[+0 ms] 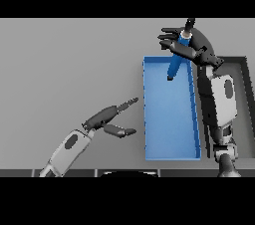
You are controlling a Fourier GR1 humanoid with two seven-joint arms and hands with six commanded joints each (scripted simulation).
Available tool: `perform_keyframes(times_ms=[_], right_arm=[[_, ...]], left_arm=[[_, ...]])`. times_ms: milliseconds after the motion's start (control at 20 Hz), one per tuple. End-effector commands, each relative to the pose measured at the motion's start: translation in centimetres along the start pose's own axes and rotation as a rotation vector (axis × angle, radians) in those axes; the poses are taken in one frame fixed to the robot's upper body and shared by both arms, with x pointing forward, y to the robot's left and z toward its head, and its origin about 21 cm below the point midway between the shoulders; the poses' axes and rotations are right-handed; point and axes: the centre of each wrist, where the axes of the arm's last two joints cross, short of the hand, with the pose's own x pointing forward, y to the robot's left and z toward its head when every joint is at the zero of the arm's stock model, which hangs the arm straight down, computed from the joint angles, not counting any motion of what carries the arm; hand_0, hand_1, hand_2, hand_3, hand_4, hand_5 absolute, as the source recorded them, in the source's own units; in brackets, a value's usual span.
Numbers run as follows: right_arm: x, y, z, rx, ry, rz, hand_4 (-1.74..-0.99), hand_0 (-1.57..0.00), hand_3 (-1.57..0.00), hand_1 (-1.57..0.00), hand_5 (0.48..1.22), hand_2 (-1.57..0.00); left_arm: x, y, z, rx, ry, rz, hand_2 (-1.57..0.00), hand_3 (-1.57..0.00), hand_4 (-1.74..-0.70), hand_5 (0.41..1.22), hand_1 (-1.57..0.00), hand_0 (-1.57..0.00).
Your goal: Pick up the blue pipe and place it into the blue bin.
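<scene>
On the flat grey worktop [69,69] sat a shallow rectangular blue bin [170,155] with low walls, its long side running away from the robot, placed right of the centre. To its right, partly hidden by the right arm, lay a dark grey rectangular tray [245,99] with a raised rim, reaching the view's right edge.

The right hand [191,47] was at the far end of the bin, above its far right corner. Its fingers were curled round a slim blue cylindrical pipe [176,62] with a pale collar and a dark tip at its upper end. The pipe was tilted, its upper end sticking out beyond the hand toward the far edge of the worktop and its lower end pointing down and slightly leftward into the far part of the bin. Whether that lower end touched the bin's floor could not be told; the pipe was held in the hand and not lying free.

The left hand [107,119] was over the bare worktop just left of the bin, near its middle length, with fingers straight and spread from the thumb, holding nothing and pointing toward the bin's left wall without touching it.
</scene>
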Motion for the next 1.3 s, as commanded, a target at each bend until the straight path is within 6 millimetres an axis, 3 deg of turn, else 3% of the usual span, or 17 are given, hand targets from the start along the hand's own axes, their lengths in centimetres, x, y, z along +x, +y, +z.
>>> perform_keyframes(times_ms=[0, 250, 450, 500, 550, 600, 700, 800, 850, 1000, 1250], right_arm=[[-1.0, -0.2, 0.4, -0.025, 0.042, -0.008, -1.740, -1.57, -1.57, -1.57, 1.120, -1.57], [-7.0, -1.0, 1.9, -0.117, 0.264, -0.057, -1.741, -1.57, -1.57, -1.57, 1.122, -1.57], [-11.2, -1.4, 3.0, -0.127, 0.447, -0.027, -1.591, -1.57, -1.57, -1.57, 1.114, -1.57], [-11.9, -1.4, 3.1, -0.135, 0.498, -0.018, -1.599, -1.57, -1.33, -1.57, 1.110, -1.57], [-12.9, -1.2, 3.1, -0.148, 0.559, -0.030, -1.547, -1.56, -1.12, -1.46, 1.133, -1.39], [-13.8, -1.2, 3.3, -0.156, 0.617, -0.049, -1.503, -1.31, -0.90, -1.17, 1.150, -1.11], [-14.0, -1.5, 3.1, -0.173, 0.705, -0.071, -1.392, -0.84, -0.57, -0.75, 1.176, -0.71], [-13.8, -1.0, 3.3, -0.119, 0.752, -0.037, -1.285, -0.53, -0.37, -0.48, 1.141, -0.46], [-13.7, -1.0, 3.1, -0.103, 0.768, -0.002, -1.242, -0.43, -0.29, -0.38, 1.081, -0.36], [-14.1, -0.5, 3.1, -0.086, 0.794, 0.142, -1.165, -0.22, -0.15, -0.19, 0.924, -0.19], [-15.8, -0.3, 2.8, -0.090, 0.779, 0.268, -1.125, -0.07, -0.05, -0.06, 0.764, -0.06]], left_arm=[[-0.2, 0.0, 0.2, 0.001, -0.007, 0.002, 0.00, 0.00, -0.89, 0.474, 0.00, 0.00], [-0.3, -0.3, 0.2, 0.005, -0.009, -0.004, 0.00, 0.00, -0.88, 0.463, 0.00, 0.00], [-0.3, -0.6, 0.1, 0.001, -0.007, -0.003, 0.00, 0.00, -0.88, 0.460, 0.00, 0.00], [-0.4, -0.6, 0.0, 0.001, -0.004, -0.001, 0.00, 0.00, -0.89, 0.457, 0.00, 0.00], [-0.4, -0.5, 0.0, 0.001, -0.001, 0.002, 0.00, 0.00, -0.89, 0.455, 0.00, 0.00], [-0.4, -0.5, 0.3, 0.001, -0.011, 0.000, 0.00, 0.00, -0.89, 0.453, 0.00, 0.00], [0.2, -0.6, 0.0, 0.004, -0.008, -0.006, 0.00, 0.00, -0.89, 0.453, 0.00, 0.00], [-0.1, -0.3, 0.0, 0.008, 0.009, 0.001, 0.00, 0.00, -0.89, 0.453, 0.00, 0.00], [0.0, -0.2, -0.1, 0.004, 0.012, 0.008, 0.00, 0.00, -0.89, 0.453, 0.00, 0.00], [0.2, -0.2, -0.3, 0.002, -0.005, 0.011, 0.00, 0.00, -0.89, 0.453, 0.00, 0.00], [0.1, -0.5, -0.1, 0.006, -0.016, 0.013, 0.00, 0.00, -0.91, 0.455, 0.00, 0.00]])
